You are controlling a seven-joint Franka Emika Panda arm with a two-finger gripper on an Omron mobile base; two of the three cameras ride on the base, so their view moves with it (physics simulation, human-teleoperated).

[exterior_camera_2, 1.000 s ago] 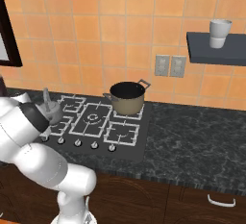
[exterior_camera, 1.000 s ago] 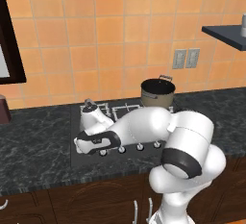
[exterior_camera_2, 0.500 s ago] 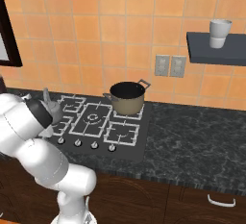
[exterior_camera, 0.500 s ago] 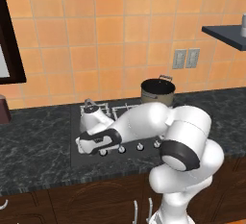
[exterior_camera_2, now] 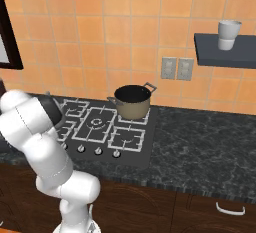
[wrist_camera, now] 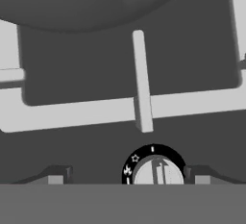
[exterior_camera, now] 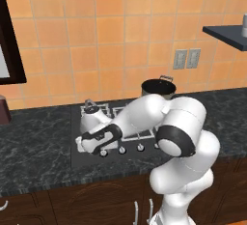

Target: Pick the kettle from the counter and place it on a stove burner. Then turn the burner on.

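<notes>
The jaws stand spread, one dark tip on each side of the round knob [wrist_camera: 153, 170] at the front of the stove, and they do not clench it yet. The gripper [exterior_camera: 87, 144] hangs low over the front left corner of the hob. Just behind it the kettle [exterior_camera: 92, 118] sits on the left stove burner [wrist_camera: 139, 104], where it already stood earlier. What is left is to close on the knob and turn it. The cooking pot [exterior_camera_2: 132, 101] stands on the back right grate.
</notes>
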